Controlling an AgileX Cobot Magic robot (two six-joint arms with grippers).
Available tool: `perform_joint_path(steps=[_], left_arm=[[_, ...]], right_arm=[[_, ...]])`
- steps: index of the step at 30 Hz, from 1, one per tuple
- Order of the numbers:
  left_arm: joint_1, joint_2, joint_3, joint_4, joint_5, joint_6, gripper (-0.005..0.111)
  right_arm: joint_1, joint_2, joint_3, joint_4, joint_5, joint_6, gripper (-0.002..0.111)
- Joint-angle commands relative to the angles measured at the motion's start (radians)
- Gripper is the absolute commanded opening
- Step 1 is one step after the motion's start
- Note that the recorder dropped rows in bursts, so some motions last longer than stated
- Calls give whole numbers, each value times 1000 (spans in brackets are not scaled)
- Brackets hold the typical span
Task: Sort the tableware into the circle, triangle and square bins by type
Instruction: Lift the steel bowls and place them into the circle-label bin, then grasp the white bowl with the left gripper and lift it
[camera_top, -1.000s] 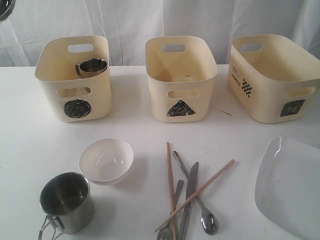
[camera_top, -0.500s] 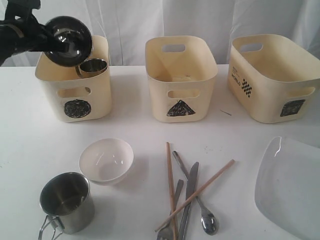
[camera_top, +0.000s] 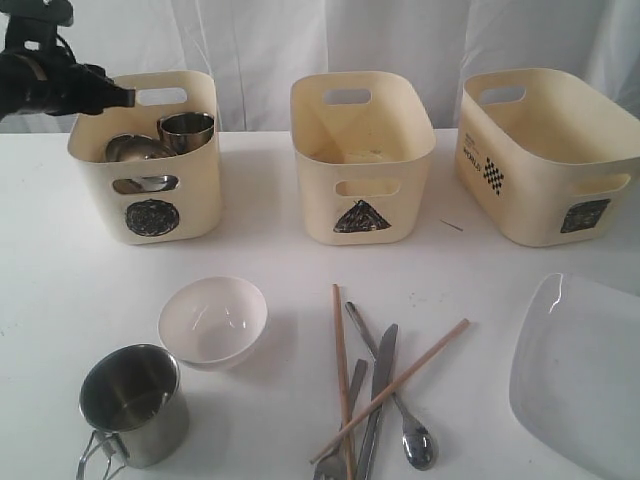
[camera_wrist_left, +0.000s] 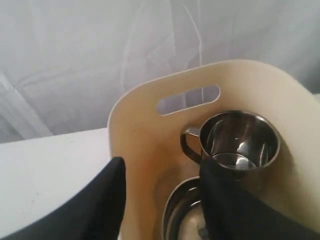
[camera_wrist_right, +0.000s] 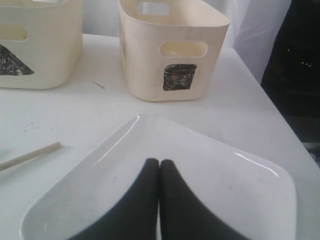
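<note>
My left gripper (camera_top: 116, 96) (camera_wrist_left: 162, 169) hangs open over the far left rim of the circle bin (camera_top: 200, 190) (camera_wrist_left: 145, 105), nothing between its fingers. In that bin a steel bowl (camera_top: 133, 150) (camera_wrist_left: 181, 216) leans beside a steel mug (camera_top: 187, 130) (camera_wrist_left: 240, 140). On the table lie a second steel mug (camera_top: 133, 403), a small white bowl (camera_top: 213, 320), two crossed chopsticks (camera_top: 342, 370), a knife (camera_top: 380, 380), fork (camera_top: 340, 450) and spoon (camera_top: 417, 442). My right gripper (camera_wrist_right: 159, 163) is shut and empty, well clear of the white square plate (camera_top: 580, 370) (camera_wrist_right: 225, 185).
The triangle bin (camera_top: 362, 150) (camera_wrist_right: 40, 45) stands in the middle and the square bin (camera_top: 545, 150) (camera_wrist_right: 170, 45) at the right, both along the back. The table's right edge (camera_wrist_right: 280, 125) runs close beside the plate. A white curtain hangs behind.
My left arm came in from the upper left carrying the steel bowl over the circle bin, then let it go. The bowl now lies in the bin beside the mug.
</note>
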Motion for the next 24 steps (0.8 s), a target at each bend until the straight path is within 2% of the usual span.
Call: perform_joint_path(steps=[1,2,6,9,11,13,15,17,21,24], left_arm=[[-7,-131,-5,1,222,-193,51],[-11,-156,-5,1,294,-213,51],[-60,-241,-5,-15,720,-203,51],[-98,-243,-5,-115,1031,-22,51],[-118,-226,1,-239,1152,129,51],[-138,-213,34,-412,1169,281,51],[-157,-196,80,-586,1095,418,51],[-175,-178,117,-681,1015,522,51],[-196,-126,162,-690,853,586,51],[-196,-83,174,-683,806,588,51]], right_arm=[[-4,-7,-1,-6,-2,6,0],[-4,-7,-1,-6,-2,6,0],[-4,-7,-1,-6,-2,6,0],[-4,-7,-1,-6,-2,6,0],[-4,-7,-1,-6,-2,6,0],[-4,-7,-1,-6,-2,6,0],[-4,-7,-1,-6,-2,6,0],[-4,-7,-1,-6,-2,6,0],[-4,-7,-1,-6,-2,6,0],[-4,-7,-1,-6,-2,6,0]])
